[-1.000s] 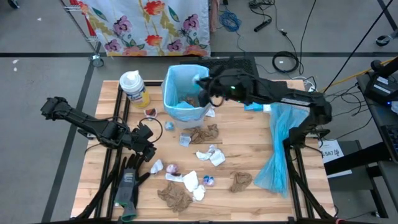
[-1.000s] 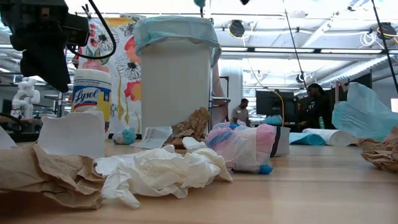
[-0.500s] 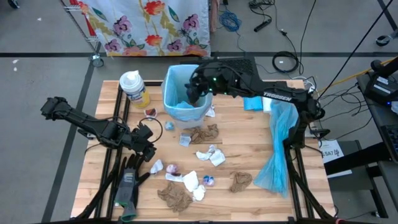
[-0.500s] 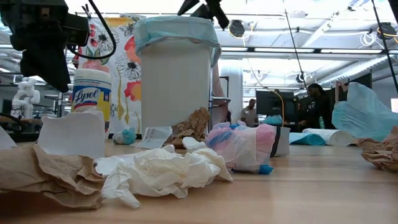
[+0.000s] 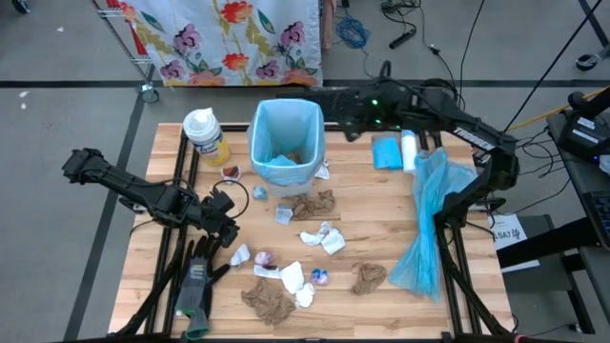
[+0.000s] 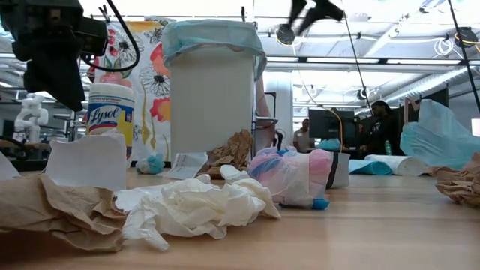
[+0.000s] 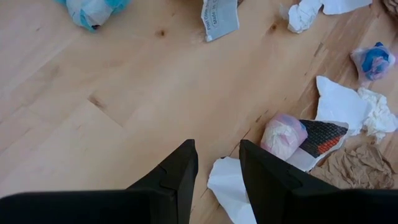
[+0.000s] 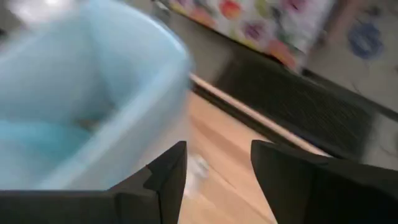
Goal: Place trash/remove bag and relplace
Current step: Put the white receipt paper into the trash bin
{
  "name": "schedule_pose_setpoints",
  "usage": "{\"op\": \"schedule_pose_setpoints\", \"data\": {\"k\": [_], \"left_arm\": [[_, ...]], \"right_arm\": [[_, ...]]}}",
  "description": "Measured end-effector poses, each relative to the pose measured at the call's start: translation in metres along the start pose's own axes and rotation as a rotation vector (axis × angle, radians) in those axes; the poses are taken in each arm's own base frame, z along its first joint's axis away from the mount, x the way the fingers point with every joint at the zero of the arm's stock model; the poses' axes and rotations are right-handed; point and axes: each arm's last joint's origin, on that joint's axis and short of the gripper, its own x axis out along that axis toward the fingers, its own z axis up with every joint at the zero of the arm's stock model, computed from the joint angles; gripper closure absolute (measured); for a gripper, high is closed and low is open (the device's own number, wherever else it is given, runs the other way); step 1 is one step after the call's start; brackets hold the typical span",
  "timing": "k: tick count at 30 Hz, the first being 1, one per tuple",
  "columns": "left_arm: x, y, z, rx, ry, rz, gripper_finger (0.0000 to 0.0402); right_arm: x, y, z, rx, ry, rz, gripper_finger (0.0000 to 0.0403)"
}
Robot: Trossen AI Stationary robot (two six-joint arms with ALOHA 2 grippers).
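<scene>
Right tool (image 5: 335,107) empty beside bin (image 5: 286,143)

Fingers parted, holding nothing; left tool (image 5: 227,229) parted, idle at lower left. Risk: descending toward scattered trash (image 5: 315,205), the arm may clip the bin rim.

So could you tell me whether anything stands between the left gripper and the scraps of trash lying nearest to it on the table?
Nothing visible does. The left gripper hangs open over bare wood, and the nearest trash, a pinkish wad with a white scrap beside it, lies just past its fingertips with no object between. The gloves sit off to the side.
</scene>
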Motion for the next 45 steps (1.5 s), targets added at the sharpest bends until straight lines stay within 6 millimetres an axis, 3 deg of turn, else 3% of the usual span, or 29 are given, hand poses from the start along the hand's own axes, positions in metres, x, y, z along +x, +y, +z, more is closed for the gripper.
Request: {"op": "schedule_pose_setpoints", "data": {"k": [3,8,13,19,22,28,38,45], "left_arm": [[0.0,0.0,0.0,-0.002,0.0,0.0,0.0276],[0.0,0.0,0.0,-0.002,0.0,0.001,0.0276],[0.0,0.0,0.0,-0.003,0.001,0.0,0.0276],[0.0,0.0,0.0,-0.003,0.0,0.001,0.0276],[0.0,0.0,0.0,-0.003,0.001,0.001,0.0276],[0.0,-0.001,-0.002,-0.015,0.052,-0.028,0.0276],[0.0,-0.001,-0.002,-0.125,0.064,-0.036,0.0276],[0.0,-0.006,0.003,-0.296,-0.024,-0.061,0.0276]], "right_arm": [[0.008,-0.009,-0.019,-0.014,0.117,-0.07,0.0238],[0.042,-0.017,-0.062,0.029,0.206,-0.11,0.0236],[0.097,-0.023,-0.112,0.18,0.217,0.085,0.0236],[0.151,-0.033,-0.15,0.34,0.151,0.286,0.0236],[0.168,-0.039,-0.155,0.284,0.106,0.285,0.0236],[0.182,-0.035,-0.155,-0.067,0.082,0.295,0.0236],[0.199,-0.028,-0.154,-0.208,0.191,0.441,0.0234],[0.204,-0.019,-0.141,-0.391,0.236,0.436,0.019]]}}
